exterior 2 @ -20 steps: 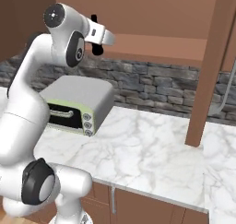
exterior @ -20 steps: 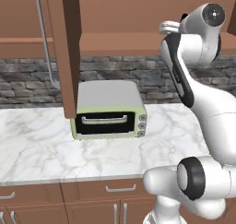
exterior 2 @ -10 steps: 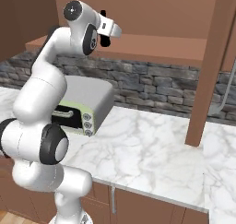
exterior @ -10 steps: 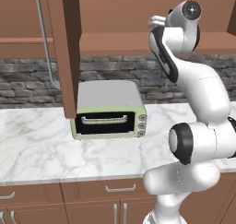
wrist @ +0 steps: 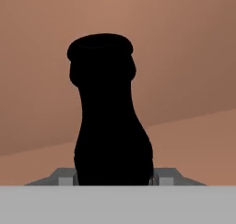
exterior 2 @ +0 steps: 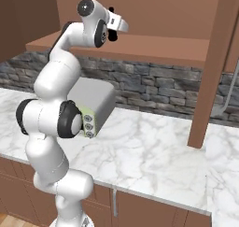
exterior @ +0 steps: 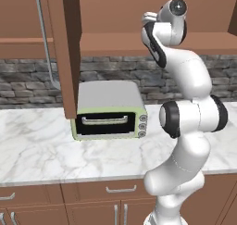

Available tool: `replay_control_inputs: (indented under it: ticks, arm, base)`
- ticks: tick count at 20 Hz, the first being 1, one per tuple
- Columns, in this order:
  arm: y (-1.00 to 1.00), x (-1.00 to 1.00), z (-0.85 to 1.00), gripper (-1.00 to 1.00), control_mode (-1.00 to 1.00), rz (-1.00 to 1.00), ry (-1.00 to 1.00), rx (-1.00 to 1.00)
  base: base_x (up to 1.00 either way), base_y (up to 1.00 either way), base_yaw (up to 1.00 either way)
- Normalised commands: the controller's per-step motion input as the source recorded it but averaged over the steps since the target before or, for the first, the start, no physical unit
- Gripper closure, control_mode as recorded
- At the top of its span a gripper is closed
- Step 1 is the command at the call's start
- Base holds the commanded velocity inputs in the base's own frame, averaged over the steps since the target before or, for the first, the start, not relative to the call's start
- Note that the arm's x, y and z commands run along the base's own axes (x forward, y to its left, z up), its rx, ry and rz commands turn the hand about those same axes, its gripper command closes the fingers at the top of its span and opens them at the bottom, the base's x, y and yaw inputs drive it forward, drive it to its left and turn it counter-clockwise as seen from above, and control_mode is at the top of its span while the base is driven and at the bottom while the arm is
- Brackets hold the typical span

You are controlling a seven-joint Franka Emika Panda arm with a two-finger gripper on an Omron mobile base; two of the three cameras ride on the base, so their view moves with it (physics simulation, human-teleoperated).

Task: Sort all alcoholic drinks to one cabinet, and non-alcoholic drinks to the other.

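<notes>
Left base view first: the arm is stretched way up, with the tool (exterior: 149, 18) raised to the height of the wall cabinet (exterior: 139, 15), right by its shelf floor. I can't make out the fingertips from here because the wrist hides them. The cabinet door (exterior: 65, 48) is swung open and hangs over the toaster oven (exterior: 109, 110), which sits on the marble bench (exterior: 41, 150) against the stone backsplash (exterior: 115, 76). The door's long silver handle (exterior: 44, 39) is on its left.

Right base view: same pose from the other side. The tool (exterior 2: 113, 23) points at the open cabinet above the shelf floor (exterior 2: 154, 46), and something small and dark pokes out of the top of the hand, too small to name from this angle. The open door (exterior 2: 214, 67) comes down on the right, its bottom edge just above the bench (exterior 2: 154, 151). The toaster oven (exterior 2: 95, 104) is half hidden behind the arm.

Hand view: this one settles it. The black cola bottle (wrist: 110, 121) stands upright right in the middle, lip at the top and the body widening toward the bottom, with the tool (wrist: 114, 178) clenched on its lower part. One grey fingertip (wrist: 167, 176) peeks out each side. Behind it is plain brown cabinet wood (wrist: 193, 57).
</notes>
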Motion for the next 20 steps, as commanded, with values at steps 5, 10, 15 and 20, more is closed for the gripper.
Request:
replay_control_inputs:
  ticks: [5,10,15,20]
  arm:
    - [-0.15,0.62,-0.31,1.0,-1.0,0.0,0.0,0.0]
    - [-0.15,0.46,-0.38,1.0,-1.0,0.0,0.0,0.0]
    - [-0.09,0.1,-0.51,1.0,-1.0,0.0,0.0,0.0]
    - [0.0,0.0,-0.57,1.0,-1.0,0.02,0.02,0.0]
  base:
    - [0.0,0.0,0.0]
    - [0.0,0.0,0.0]
    - [0.0,0.0,0.0]
    - [0.0,0.0,0.0]
